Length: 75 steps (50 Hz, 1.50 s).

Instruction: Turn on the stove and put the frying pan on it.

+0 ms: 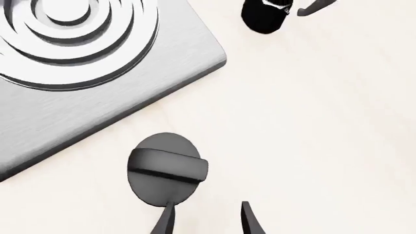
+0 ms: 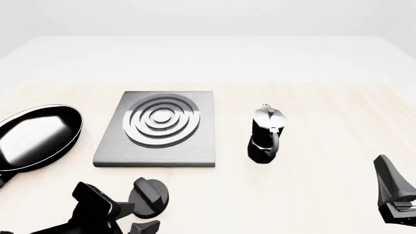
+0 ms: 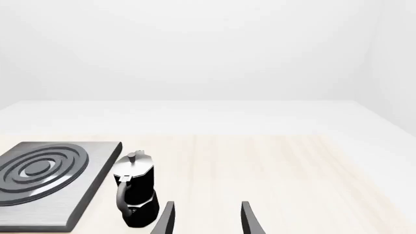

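Left wrist view: my left gripper [image 1: 206, 219] is spread open and holds nothing; one fingertip overlaps the knob [image 1: 166, 168], which lies just off the middle of the stove's near edge. Front view: the frying pan [image 2: 36, 136] rests on the table at 9 o'clock of the stove [image 2: 159, 129], rings bare. I judge neither step done. Right wrist view: my right gripper [image 3: 206, 219] hangs open, empty, beside the moka pot [image 3: 135, 195].
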### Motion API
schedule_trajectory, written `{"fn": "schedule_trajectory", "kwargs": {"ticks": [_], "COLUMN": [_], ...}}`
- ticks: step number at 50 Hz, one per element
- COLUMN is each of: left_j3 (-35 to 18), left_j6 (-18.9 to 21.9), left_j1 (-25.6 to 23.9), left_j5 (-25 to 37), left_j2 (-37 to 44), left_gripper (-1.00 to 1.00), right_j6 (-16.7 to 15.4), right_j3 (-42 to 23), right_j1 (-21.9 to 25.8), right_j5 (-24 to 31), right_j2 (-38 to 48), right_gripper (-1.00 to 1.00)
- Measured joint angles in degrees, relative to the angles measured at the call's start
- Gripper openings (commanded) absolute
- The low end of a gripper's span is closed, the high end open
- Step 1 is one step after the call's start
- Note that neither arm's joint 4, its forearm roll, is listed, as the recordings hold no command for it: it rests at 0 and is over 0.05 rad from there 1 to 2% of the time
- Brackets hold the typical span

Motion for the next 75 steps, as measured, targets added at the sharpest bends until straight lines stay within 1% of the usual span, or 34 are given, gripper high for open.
{"fn": "schedule_trajectory", "kwargs": {"ticks": [4,10,14,18,24,29,37,40,46,55,60,69,75], "left_j3": [-1.5,-5.3,-7.7,-9.9,-13.5,-17.4,-24.9,-26.7,-29.3,-32.6,-34.9,-39.3,-41.4], "left_j6": [2.8,7.6,10.8,13.9,18.5,22.2,27.6,29.8,32.8,35.3,35.5,37.7,38.6], "left_j1": [3.2,8.7,12.4,16.1,21.6,25.8,30.1,31.6,35.1,41.1,44.9,51.2,55.4], "left_j5": [9.4,22.6,28.8,33.3,37.7,40.7,45.6,46.4,48.3,53.8,57.5,64.8,68.0], "left_j2": [-9.0,-21.5,-27.5,-32.4,-38.0,-41.0,-43.6,-44.4,-47.0,-56.4,-60.1,-63.5,-63.9], "left_gripper": [1.00,1.00,1.00,1.00,1.00,1.00,1.00,1.00,1.00,1.00,1.00,1.00,1.00], "right_j6": [0.0,0.0,0.0,0.0,0.0,0.0,0.0,0.0,0.0,0.0,0.0,0.0,0.0], "right_j3": [0.0,0.0,0.0,0.0,0.0,0.0,0.0,0.0,0.0,0.0,0.0,0.0,0.0], "right_j1": [0.0,0.0,0.0,0.0,0.0,0.0,0.0,0.0,0.0,0.0,0.0,0.0,0.0], "right_j5": [0.0,0.0,0.0,0.0,0.0,0.0,0.0,0.0,0.0,0.0,0.0,0.0,0.0], "right_j2": [0.0,0.0,0.0,0.0,0.0,0.0,0.0,0.0,0.0,0.0,0.0,0.0,0.0], "right_gripper": [1.00,1.00,1.00,1.00,1.00,1.00,1.00,1.00,1.00,1.00,1.00,1.00,1.00]}}
